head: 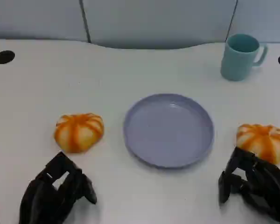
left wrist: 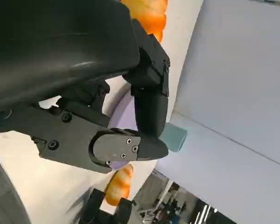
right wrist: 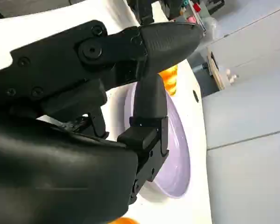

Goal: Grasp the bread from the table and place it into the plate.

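Ahead of both my hands sits the plate (head: 168,129), bare. Just beyond my left hand (head: 56,193), whose fingers hold nothing and are closed together, lies one bread (head: 79,132); my right hand (head: 254,183), likewise unladen, nearly touches the other bread (head: 263,142). I judge I should reach over a loaf, close gently around it, then lift. That right loaf is partly hidden behind my fingers.
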Controlling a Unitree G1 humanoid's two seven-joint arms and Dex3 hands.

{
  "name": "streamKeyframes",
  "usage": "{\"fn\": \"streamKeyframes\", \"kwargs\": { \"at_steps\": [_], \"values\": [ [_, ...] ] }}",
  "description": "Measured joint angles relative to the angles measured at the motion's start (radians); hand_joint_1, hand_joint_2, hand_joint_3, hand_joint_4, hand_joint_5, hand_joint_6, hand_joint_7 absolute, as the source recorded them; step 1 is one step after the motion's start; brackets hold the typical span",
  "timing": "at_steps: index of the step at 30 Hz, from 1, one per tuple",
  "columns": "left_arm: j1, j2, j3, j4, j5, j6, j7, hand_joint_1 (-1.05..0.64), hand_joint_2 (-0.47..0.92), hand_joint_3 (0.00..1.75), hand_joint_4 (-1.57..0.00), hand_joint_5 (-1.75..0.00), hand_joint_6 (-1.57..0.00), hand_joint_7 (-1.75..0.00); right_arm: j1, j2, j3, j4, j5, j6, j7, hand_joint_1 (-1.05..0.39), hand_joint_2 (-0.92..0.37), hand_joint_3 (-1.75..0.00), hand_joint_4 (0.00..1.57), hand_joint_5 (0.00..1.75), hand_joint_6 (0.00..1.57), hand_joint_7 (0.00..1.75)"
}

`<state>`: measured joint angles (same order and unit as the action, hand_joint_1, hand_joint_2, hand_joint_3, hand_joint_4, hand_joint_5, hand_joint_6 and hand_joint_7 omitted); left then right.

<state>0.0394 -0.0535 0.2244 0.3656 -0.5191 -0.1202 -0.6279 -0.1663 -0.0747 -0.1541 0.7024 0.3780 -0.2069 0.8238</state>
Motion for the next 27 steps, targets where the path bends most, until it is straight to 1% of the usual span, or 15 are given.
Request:
{"fn": "streamKeyframes", "kwargs": {
  "at_steps": [4, 11, 21, 27],
  "values": [
    [0.000, 0.000, 0.000, 0.000, -0.002, 0.000, 0.000, -0.49, 0.92, 0.33, -0.80, -1.75, -0.56, -1.75, 0.001, 0.000, 0.000, -0.003, 0.000, 0.003, -0.002, -0.53, -0.92, -0.24, 0.68, 1.75, 0.55, 1.57],
    [0.000, -0.003, -0.007, -0.002, 0.002, -0.007, 0.000, -0.48, 0.92, 0.33, -0.80, -1.75, -0.55, -1.75, -0.001, 0.000, -0.002, 0.008, 0.001, -0.012, 0.006, -0.52, -0.92, -0.25, 0.68, 1.74, 0.58, 1.52],
    [0.000, -0.004, -0.017, 0.002, 0.012, -0.016, 0.000, -0.48, 0.92, 0.34, -0.79, -1.75, -0.55, -1.75, -0.004, -0.004, -0.002, 0.009, 0.001, -0.001, 0.005, -0.55, -0.92, -0.25, 0.67, 1.75, 0.56, 1.53],
    [0.000, -0.004, -0.017, 0.002, 0.015, -0.016, 0.000, -0.50, 0.92, 0.32, -0.80, -1.75, -0.56, -1.75, -0.008, -0.005, -0.004, 0.011, 0.001, 0.007, 0.001, -0.55, -0.92, -0.22, 0.69, 1.74, 0.56, 1.53]
  ]
}}
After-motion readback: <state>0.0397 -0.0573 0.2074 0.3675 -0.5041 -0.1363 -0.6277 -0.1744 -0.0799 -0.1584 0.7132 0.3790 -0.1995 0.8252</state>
